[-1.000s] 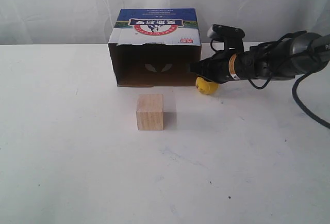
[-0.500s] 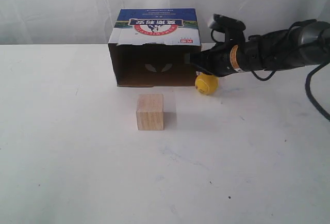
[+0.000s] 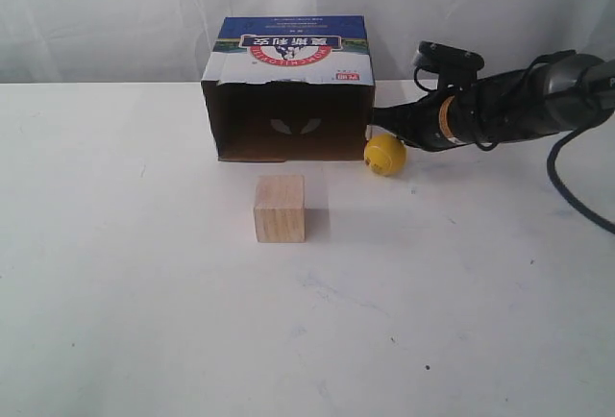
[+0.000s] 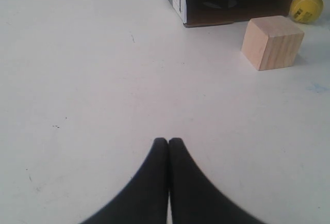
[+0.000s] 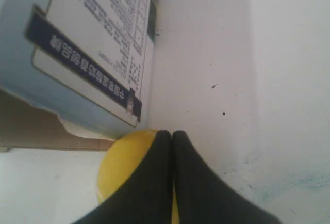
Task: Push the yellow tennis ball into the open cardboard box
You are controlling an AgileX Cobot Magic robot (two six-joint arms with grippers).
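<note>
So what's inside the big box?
Nothing that shows: the box is dark inside, with two pale marks on its back wall. The ball sits outside, by its corner. The darkest corners are too dim to check.

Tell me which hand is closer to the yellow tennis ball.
Right. The right hand sits just over the ball beside the box; the left hand is far off, past the wooden cube.
</note>
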